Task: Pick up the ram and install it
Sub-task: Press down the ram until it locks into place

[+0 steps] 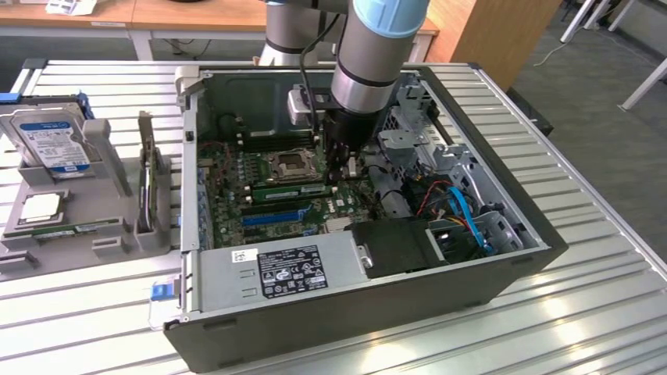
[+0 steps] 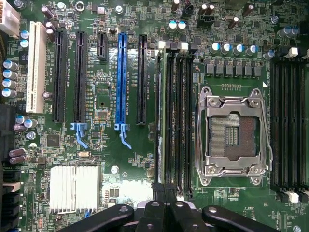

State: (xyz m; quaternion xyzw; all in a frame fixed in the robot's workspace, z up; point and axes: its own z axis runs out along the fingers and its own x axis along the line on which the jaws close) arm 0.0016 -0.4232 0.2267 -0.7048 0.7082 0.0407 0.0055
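Gripper [image 2: 165, 193] pressed shut above the slots [image 2: 176, 116] beside the CPU socket [image 2: 231, 133]. The ram [image 2: 161, 116], seen edge-on, stands in the slot nearest the blue slot [image 2: 120, 79]. Likely light, stiff and fragile; best held by its long edges. Whether the fingers touch it, or it is fully seated, cannot be made out.

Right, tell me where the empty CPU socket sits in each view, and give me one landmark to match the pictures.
Exterior view: the CPU socket sits mid-motherboard inside the open case.
Wrist view: the CPU socket lies between two banks of black memory slots.
Shared landmark: the long blue slot, beyond the nearer memory bank from the socket.
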